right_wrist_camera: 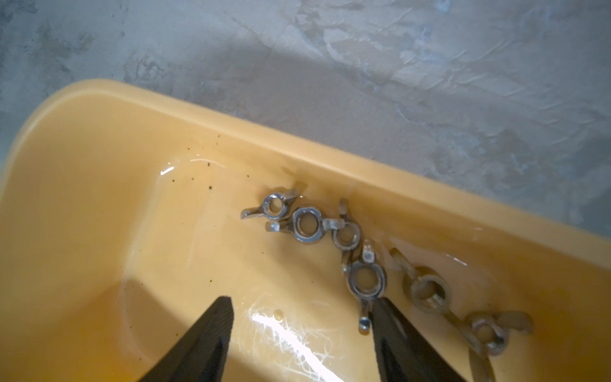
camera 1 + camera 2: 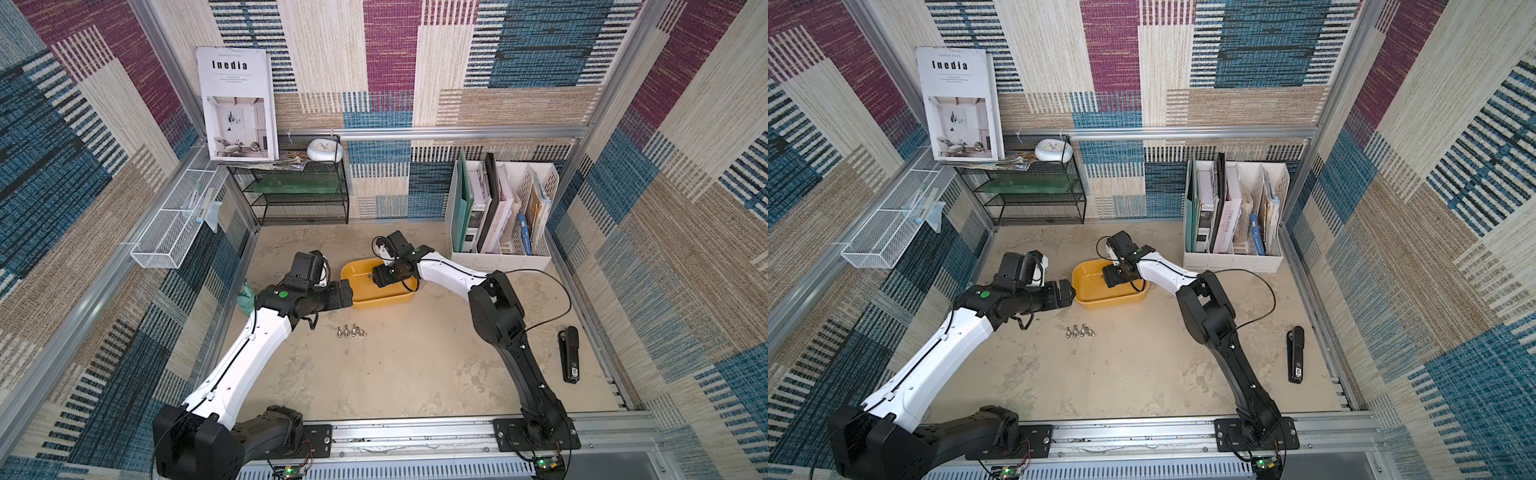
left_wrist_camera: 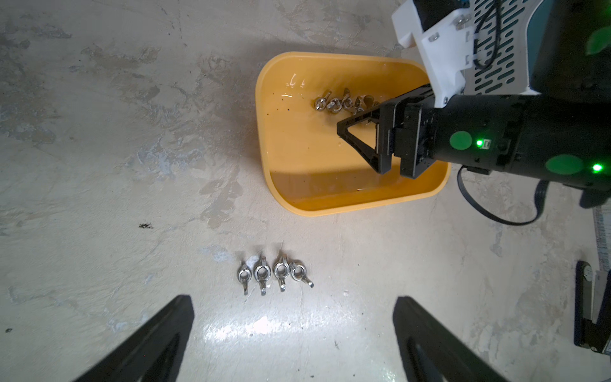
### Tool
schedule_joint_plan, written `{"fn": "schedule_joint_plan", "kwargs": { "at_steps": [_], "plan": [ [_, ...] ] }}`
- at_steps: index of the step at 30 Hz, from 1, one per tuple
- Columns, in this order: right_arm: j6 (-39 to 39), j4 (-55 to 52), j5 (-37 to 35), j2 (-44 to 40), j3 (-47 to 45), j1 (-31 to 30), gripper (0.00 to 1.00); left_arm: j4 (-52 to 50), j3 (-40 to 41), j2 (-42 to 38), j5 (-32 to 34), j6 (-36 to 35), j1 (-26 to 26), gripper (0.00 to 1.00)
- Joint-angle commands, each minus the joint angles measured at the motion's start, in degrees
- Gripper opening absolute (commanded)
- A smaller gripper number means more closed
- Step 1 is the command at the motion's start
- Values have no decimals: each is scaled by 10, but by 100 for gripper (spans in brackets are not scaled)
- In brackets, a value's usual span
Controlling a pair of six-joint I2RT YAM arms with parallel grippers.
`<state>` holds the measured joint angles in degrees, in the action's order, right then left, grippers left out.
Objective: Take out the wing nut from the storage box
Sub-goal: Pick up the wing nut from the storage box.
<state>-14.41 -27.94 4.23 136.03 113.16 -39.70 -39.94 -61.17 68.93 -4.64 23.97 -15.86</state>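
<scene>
- While the right fingers (image 1: 302,301) hang low inside the storage box (image 1: 297,145), they stand apart with a clear gap and clamp nothing.
- Six wing nuts lie flat in a loose, crooked row on the box floor, close along one long wall. Several touch their neighbours.
- Nearest wing nut (image 1: 366,281): its ring lies just past the fingertips, and one wing reaches back into the gap.
- That wing sits right against the inner edge of one finger (image 1: 400,337). Touching or a hair off, cannot tell.
- The other finger (image 1: 205,334) is well apart from this nut, with bare yellow floor between them.
- Three nuts of the row run on beyond the nearest one, farther from the fingertips. Two more lie outside the gap, on the outer side of the near finger.
- In both top views the box (image 2: 382,302) (image 2: 1108,301) sits on the worktop (image 2: 415,374), and the right fingers (image 2: 376,279) dip into it from above.
- The left fingers (image 3: 294,299) are spread wide and empty above the worktop, just beside one end of the box (image 2: 345,293).
- Four more wing nuts (image 3: 274,274) lie in a tight row on the worktop outside the box, near its front wall (image 2: 351,331) (image 2: 1079,331).
- In the left wrist view the right fingers (image 3: 350,129) cover part of the row inside the box.
</scene>
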Motion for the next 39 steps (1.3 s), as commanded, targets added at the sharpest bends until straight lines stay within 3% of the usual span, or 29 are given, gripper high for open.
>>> {"fn": "schedule_joint_plan", "kwargs": {
  "at_steps": [1, 11, 23, 32, 37, 39],
  "plan": [
    [-4, -7, -13, 0, 3, -1, 65, -9, -4, -1, 2, -3, 1, 99],
    [-3, -11, -28, 11, 2, -1, 37, -15, -6, -6, 6, -4, 0, 99],
    [-11, -17, -53, 13, 0, 0, 20, -14, -5, -6, -2, -7, 0, 99],
    [-17, -17, -63, 23, 13, 2, 15, -6, 0, -20, -75, -38, 0, 99],
    [-19, -20, -65, 22, 14, 2, 0, 2, 12, -35, -99, -39, 1, 99],
    [-20, -22, -62, 16, 12, 3, 0, 4, 16, -38, -99, -37, 1, 99]
  ]
}}
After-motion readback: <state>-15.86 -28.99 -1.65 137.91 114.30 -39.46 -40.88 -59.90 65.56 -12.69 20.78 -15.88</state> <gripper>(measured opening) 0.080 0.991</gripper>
